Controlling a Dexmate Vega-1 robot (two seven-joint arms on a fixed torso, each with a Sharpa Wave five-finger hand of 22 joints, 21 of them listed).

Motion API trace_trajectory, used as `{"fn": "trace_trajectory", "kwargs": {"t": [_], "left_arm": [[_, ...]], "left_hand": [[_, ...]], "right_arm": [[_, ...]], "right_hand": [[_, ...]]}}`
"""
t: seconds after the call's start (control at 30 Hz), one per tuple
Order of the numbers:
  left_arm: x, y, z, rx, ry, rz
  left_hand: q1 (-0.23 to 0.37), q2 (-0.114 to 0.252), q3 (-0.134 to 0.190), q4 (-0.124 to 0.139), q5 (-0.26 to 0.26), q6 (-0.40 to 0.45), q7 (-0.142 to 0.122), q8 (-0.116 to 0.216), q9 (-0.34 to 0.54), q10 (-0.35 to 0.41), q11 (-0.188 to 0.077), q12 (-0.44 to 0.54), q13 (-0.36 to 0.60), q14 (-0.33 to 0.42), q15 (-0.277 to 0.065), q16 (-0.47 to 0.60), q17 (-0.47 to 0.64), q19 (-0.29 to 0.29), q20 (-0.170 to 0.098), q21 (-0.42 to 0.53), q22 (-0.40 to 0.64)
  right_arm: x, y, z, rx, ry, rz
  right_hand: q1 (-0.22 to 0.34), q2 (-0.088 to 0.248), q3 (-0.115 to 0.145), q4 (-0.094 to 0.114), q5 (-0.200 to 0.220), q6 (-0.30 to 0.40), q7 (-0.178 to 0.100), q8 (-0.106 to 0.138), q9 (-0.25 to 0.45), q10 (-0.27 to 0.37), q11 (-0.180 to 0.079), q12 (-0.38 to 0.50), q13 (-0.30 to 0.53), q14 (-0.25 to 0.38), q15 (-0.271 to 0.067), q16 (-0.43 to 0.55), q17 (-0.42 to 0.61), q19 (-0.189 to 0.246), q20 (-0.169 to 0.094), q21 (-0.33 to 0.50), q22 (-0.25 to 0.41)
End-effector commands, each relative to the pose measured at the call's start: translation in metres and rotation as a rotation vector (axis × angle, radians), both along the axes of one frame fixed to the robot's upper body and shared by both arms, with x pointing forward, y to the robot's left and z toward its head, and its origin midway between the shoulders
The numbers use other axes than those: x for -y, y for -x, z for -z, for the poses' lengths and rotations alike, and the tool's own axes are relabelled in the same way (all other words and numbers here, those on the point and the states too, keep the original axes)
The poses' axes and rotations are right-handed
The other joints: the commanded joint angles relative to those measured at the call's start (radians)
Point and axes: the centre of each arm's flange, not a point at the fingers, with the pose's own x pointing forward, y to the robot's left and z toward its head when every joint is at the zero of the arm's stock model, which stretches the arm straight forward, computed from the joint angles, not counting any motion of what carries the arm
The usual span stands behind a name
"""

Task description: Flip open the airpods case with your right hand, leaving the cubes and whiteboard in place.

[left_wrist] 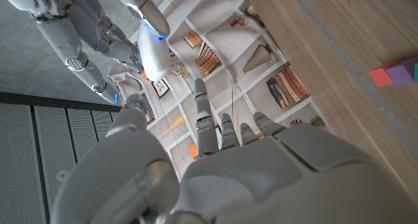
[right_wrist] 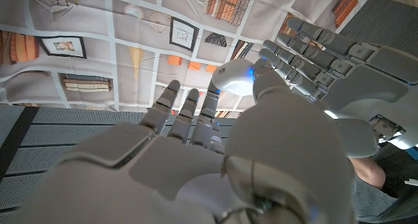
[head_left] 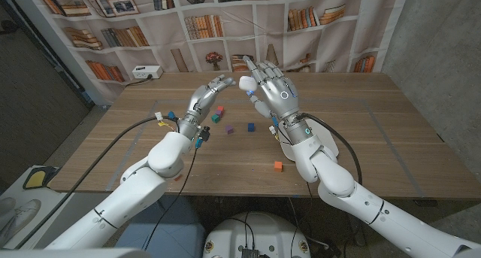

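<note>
My right hand point(head_left: 274, 89) is raised above the middle of the table and holds the white airpods case point(head_left: 246, 83) at its fingertips. The case point(left_wrist: 153, 51) shows a blue glow on its shell, and no gap at the lid is visible; it also appears past my right hand point(right_wrist: 196, 165) as a white rounded case point(right_wrist: 235, 80). My left hand point(head_left: 207, 96) hovers just left of the case with its fingers apart and nothing in them. Small cubes lie below: red point(head_left: 220, 108), purple point(head_left: 216, 119), green point(head_left: 229, 128), blue point(head_left: 251, 127), orange point(head_left: 278, 166).
A white whiteboard point(head_left: 285, 147) lies on the wooden table point(head_left: 391, 130) under my right wrist, mostly hidden. A blue cable connector sits by my left wrist. A bookshelf backdrop stands behind the far edge. Bare wood stretches to the right.
</note>
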Motion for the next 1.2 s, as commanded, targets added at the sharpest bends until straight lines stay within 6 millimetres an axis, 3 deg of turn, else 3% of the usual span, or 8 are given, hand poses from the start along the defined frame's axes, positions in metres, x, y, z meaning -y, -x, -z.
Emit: {"fn": "trace_trajectory", "kwargs": {"t": [0.03,0.17,0.43,0.63,0.83,0.93,1.2], "left_arm": [[0.003,0.000,-0.008,0.014,-0.043,0.039],[0.006,-0.001,-0.008,0.019,-0.045,0.058],[0.007,-0.003,-0.008,0.014,-0.039,0.069],[0.009,-0.008,-0.007,0.004,-0.029,0.102],[0.012,-0.010,-0.007,0.000,-0.023,0.110],[0.012,-0.011,-0.008,0.004,-0.036,0.113],[0.016,-0.011,-0.009,0.001,-0.050,0.121]], "left_hand": [[0.033,0.004,0.002,-0.006,0.001,0.006,-0.019,0.001,0.004,-0.007,-0.009,-0.004,-0.001,-0.011,-0.004,-0.002,0.000,-0.004,-0.001,-0.002,0.000],[0.079,0.028,0.023,-0.012,0.009,0.016,-0.019,0.005,0.009,-0.009,-0.007,-0.003,-0.005,-0.015,0.005,0.000,0.000,-0.005,0.012,-0.001,0.000],[0.104,0.036,0.032,-0.015,0.011,0.022,-0.020,0.006,0.010,-0.008,-0.009,-0.001,-0.007,-0.015,0.001,0.000,0.000,-0.003,0.008,0.000,0.000],[0.115,0.041,0.033,-0.008,0.007,0.014,-0.011,0.000,0.012,-0.003,-0.004,0.002,-0.008,-0.010,0.013,0.003,-0.001,0.003,0.022,0.002,0.000],[0.124,0.049,0.033,-0.004,0.004,0.047,-0.021,0.008,0.013,0.022,-0.020,0.012,-0.010,0.005,0.004,0.007,-0.001,0.011,0.014,0.004,0.000],[0.156,0.063,0.041,-0.008,0.006,0.129,-0.015,0.033,0.012,0.034,-0.029,0.016,-0.013,0.011,-0.002,0.005,-0.002,0.016,0.010,0.003,-0.001],[0.170,0.063,0.039,-0.008,0.005,0.098,-0.017,0.013,0.010,0.035,-0.031,0.016,-0.014,0.013,-0.003,0.005,-0.002,0.018,0.008,0.002,-0.001]], "right_arm": [[0.001,0.000,0.001,0.002,0.002,-0.009],[0.000,0.000,0.001,-0.004,0.001,-0.012],[0.000,0.000,0.000,-0.002,0.003,-0.017],[-0.001,-0.001,0.001,0.002,0.000,-0.019],[-0.001,-0.001,0.001,0.003,-0.002,-0.020],[0.000,-0.002,0.001,0.001,-0.005,-0.021],[0.001,-0.003,0.001,-0.004,-0.008,-0.023]], "right_hand": [[0.006,0.007,-0.003,0.001,0.001,0.015,-0.003,0.005,0.000,0.106,-0.103,0.010,0.004,0.007,-0.117,0.000,0.003,0.001,-0.005,0.000,0.002],[0.008,0.007,-0.004,0.001,0.001,0.017,-0.003,0.005,0.000,0.106,-0.102,0.010,0.003,0.008,-0.119,0.000,0.003,0.002,-0.005,0.000,0.002],[0.009,0.007,-0.006,0.002,0.000,0.023,-0.005,0.005,0.000,0.106,-0.104,0.011,0.002,0.009,-0.120,-0.001,0.004,0.003,-0.007,0.000,0.002],[0.011,0.008,-0.007,0.003,0.000,0.029,-0.007,0.005,0.000,0.109,-0.100,0.013,-0.001,0.010,-0.120,-0.002,0.004,0.004,-0.007,0.000,0.002],[0.013,0.009,-0.009,0.003,0.000,0.032,-0.008,0.003,0.000,0.105,-0.102,0.013,-0.001,0.009,-0.119,-0.004,0.005,0.004,-0.007,-0.001,0.002],[0.014,0.009,-0.010,0.003,0.000,0.034,-0.009,0.003,0.000,0.104,-0.100,0.013,-0.002,0.009,-0.118,-0.005,0.005,0.004,-0.007,-0.001,0.002],[0.016,0.010,-0.012,0.004,0.000,0.041,-0.010,0.003,0.000,0.109,-0.103,0.017,-0.002,0.011,-0.120,-0.005,0.006,0.004,-0.007,-0.001,0.002]]}}
